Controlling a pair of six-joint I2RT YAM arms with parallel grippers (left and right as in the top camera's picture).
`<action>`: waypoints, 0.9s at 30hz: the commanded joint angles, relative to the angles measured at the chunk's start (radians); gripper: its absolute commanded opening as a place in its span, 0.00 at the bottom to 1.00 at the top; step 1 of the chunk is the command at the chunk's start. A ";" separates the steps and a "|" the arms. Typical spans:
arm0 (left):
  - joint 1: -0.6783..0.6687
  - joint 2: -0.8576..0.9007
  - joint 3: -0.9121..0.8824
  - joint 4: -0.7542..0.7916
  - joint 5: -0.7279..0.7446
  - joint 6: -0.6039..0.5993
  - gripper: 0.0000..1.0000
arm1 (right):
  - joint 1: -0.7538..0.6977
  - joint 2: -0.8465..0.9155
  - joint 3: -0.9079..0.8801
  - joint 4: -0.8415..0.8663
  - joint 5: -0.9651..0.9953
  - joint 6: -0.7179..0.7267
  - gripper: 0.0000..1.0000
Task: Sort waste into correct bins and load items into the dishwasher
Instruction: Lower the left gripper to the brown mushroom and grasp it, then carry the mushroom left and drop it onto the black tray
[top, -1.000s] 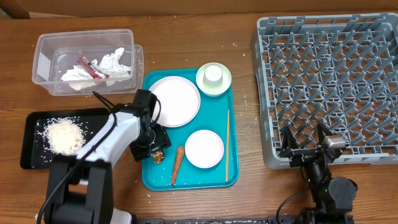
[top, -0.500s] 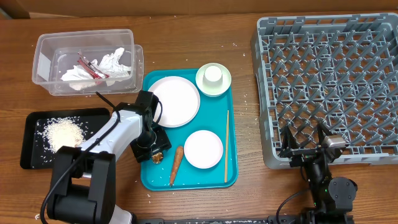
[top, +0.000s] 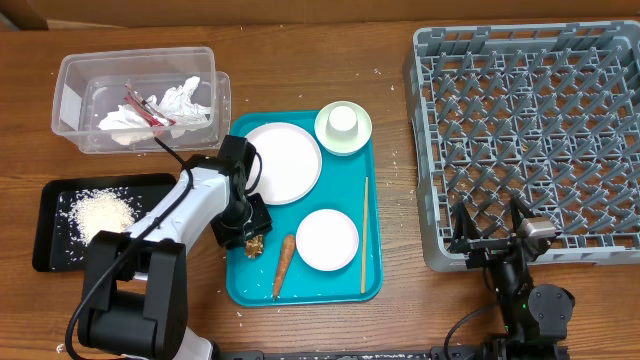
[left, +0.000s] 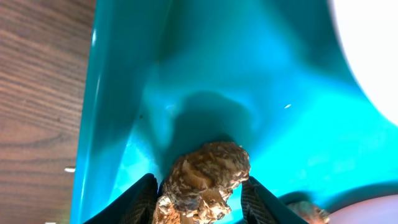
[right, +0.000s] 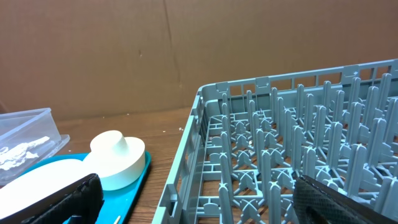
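A brown wooden table (top: 400, 320) fills the frame, with cardboard (right: 124, 50) behind it. Left of centre, on the teal tray (top: 243, 286), the left claw (top: 250, 238) pinches a knobbly brown food lump (left: 202, 180) between half-closed fingers. At lower right, beside the grey rack (top: 430, 255), the right claw (top: 488, 238) gapes wide and empty.

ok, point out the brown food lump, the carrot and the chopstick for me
brown food lump (left: 204, 177), left wrist view, middle of its bumpy front face
carrot (top: 283, 266), overhead view, halfway along its length
chopstick (top: 365, 235), overhead view, middle of the stick
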 joint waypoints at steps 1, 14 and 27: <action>0.003 0.009 0.010 -0.011 -0.032 0.029 0.47 | 0.006 -0.011 -0.010 0.003 0.002 0.000 1.00; -0.034 0.009 -0.024 0.023 -0.024 0.088 0.60 | 0.006 -0.011 -0.010 0.003 0.003 0.000 1.00; -0.056 0.009 -0.066 0.051 -0.040 0.088 0.53 | 0.006 -0.011 -0.010 0.003 0.003 0.000 1.00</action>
